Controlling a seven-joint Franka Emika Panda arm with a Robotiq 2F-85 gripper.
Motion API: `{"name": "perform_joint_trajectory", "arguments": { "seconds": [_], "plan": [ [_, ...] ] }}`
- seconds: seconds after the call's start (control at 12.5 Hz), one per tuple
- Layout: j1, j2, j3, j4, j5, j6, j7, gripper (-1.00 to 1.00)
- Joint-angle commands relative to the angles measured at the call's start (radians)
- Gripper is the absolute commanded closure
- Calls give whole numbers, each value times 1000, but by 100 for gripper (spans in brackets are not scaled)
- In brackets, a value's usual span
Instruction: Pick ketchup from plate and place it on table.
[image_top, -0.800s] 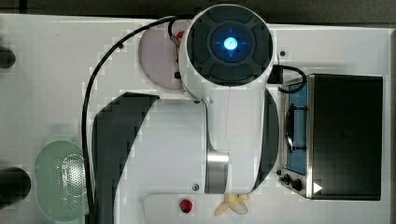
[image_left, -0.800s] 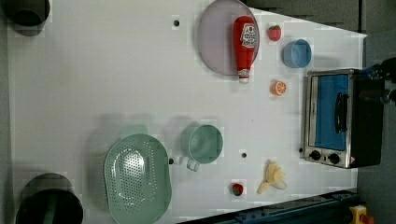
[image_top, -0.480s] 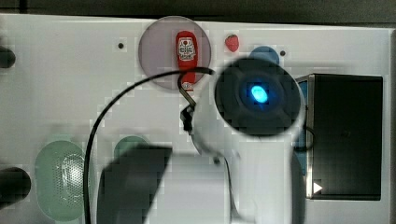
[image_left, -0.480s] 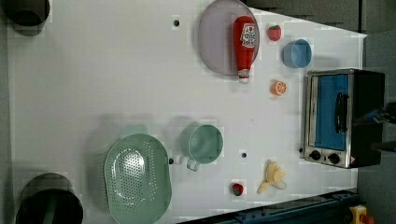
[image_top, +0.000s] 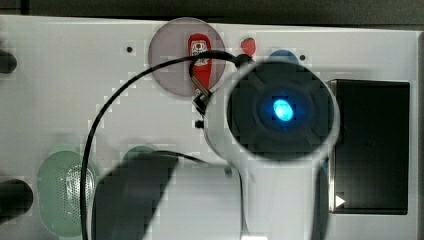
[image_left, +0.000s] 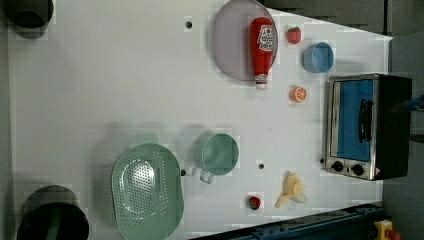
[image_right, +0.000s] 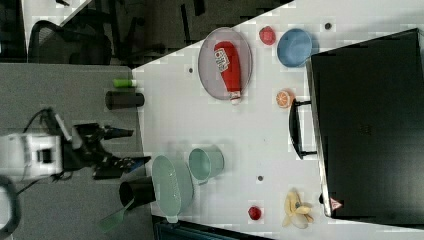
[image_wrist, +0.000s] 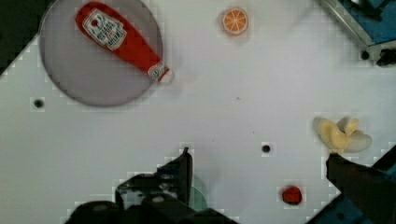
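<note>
The ketchup (image_left: 262, 47) lies flat on the plate (image_left: 230, 45), along the side nearest the strawberry (image_left: 294, 35), its white cap poking over the rim onto the worktop (image_left: 110, 90). The plate sits close to one worktop edge. The gripper (image_wrist: 259, 170) hangs high above the worktop middle, well apart from the bottle, its jaws spread wide and holding nothing.

The risk, as I judge it: the bottle is round and lying down, so a pinch off its centreline could roll it off the plate toward the strawberry or the bowl (image_left: 318, 56). A low descent could also press on the plate rim and tip it.

Open room is ample: the broad bare stretch between the plate and the cup (image_left: 218, 155) suits the drop. The oven (image_left: 367, 125) side is crowded.
</note>
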Motion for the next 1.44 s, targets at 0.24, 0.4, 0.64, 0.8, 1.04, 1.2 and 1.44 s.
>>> {"name": "perform_joint_trajectory", "arguments": {
  "seconds": [0.24,0.4,0.64,0.8,1.04,1.2,1.44],
  "plan": [
    [8,197,51,-24,1,166,8,-100],
    [10,262,67,-23,1,244,-40,-100],
    [13,359,77,-18,1,339,-206,-100],
    [15,436,77,5,0,396,-358,-100],
    [15,560,76,59,0,477,-572,-100],
    [16,634,76,96,0,519,-650,-100],
    [25,724,76,138,0,565,-662,-100]
  ]
}}
